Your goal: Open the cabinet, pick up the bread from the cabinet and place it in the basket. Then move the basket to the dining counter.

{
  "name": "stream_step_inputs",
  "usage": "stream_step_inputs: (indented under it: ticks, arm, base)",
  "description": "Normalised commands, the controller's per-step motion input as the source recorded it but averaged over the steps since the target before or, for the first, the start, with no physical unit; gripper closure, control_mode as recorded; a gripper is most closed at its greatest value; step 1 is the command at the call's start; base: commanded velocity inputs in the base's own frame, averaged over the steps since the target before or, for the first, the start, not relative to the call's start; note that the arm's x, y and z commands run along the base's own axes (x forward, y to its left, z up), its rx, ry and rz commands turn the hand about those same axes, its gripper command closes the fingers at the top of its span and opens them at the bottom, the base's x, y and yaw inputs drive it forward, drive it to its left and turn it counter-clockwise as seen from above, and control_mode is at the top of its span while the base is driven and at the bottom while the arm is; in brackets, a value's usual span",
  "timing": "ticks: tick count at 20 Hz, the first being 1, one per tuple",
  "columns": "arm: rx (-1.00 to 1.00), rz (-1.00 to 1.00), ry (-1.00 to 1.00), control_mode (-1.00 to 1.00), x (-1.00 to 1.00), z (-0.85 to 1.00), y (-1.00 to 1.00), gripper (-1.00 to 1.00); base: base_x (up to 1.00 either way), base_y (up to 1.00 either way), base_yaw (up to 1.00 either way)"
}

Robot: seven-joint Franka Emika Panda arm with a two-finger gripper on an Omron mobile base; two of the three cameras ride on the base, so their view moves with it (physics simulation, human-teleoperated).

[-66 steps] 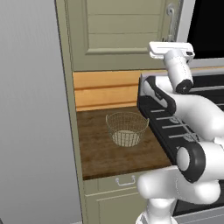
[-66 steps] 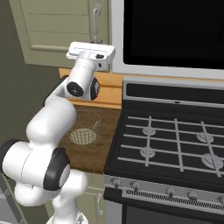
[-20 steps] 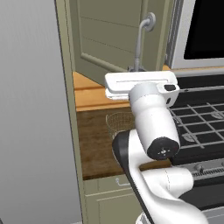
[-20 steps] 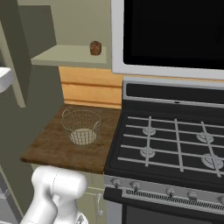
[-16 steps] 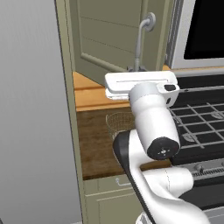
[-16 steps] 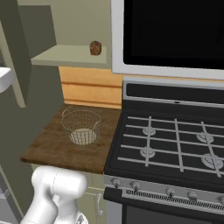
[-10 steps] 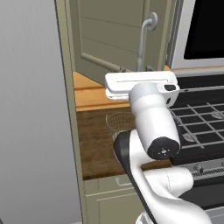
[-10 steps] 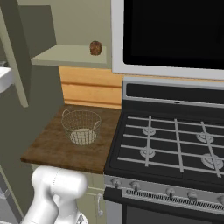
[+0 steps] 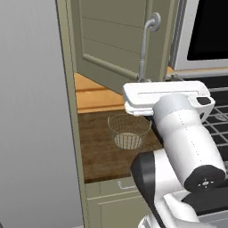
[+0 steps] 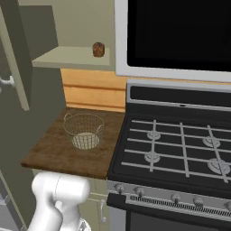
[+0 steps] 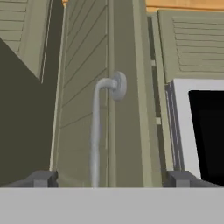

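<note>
1 bread [image 10: 98, 49] on cabinet [image 10: 76, 56] shelf | 1 basket [image 10: 84, 131] on desk, 6 o'clock of bread | gripper [image 11: 111, 178] wide, backed off from door handle [image 11: 98, 127]

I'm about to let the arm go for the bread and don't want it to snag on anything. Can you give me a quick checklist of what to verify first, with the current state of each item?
1. Cabinet door swung open: ok, the shelf is exposed in the right base view.
2. Gripper open and empty: ok, fingertips stand wide, back from the handle, not clamping it.
3. Gripper clear of the handle: ok, the bar sits beyond the fingertips.
4. Bread reachable: ok, it sits alone on the open shelf.
5. Basket ready: ok, upright on the worktop below the shelf.
6. Contact between fingers and handle: none.
</note>
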Motion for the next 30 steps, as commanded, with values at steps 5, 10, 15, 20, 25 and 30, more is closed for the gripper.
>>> stream_step_inputs:
  ticks: [5,10,15,20,25,30]
  arm:
    - [0.15,0.09,0.08,-1.00,0.00,0.03,-0.99,-1.00]
    - [0.20,0.29,0.06,-1.00,0.17,-0.02,-0.99,-1.00]
    - [0.15,0.37,0.12,-1.00,0.40,0.00,-0.68,-1.00]
    - [-0.01,0.18,0.05,-1.00,0.66,-0.19,-0.07,-1.00]
    - [-0.06,0.12,0.00,-1.00,0.62,-0.43,0.10,-1.00]
    - [-0.09,0.11,0.00,-1.00,0.42,-0.34,0.29,-1.00]
  base:
    - [0.00,0.00,0.00]
    - [0.00,0.00,0.00]
    - [0.00,0.00,0.00]
    - [0.00,0.00,0.00]
    - [0.00,0.00,0.00]
    - [0.00,0.00,0.00]
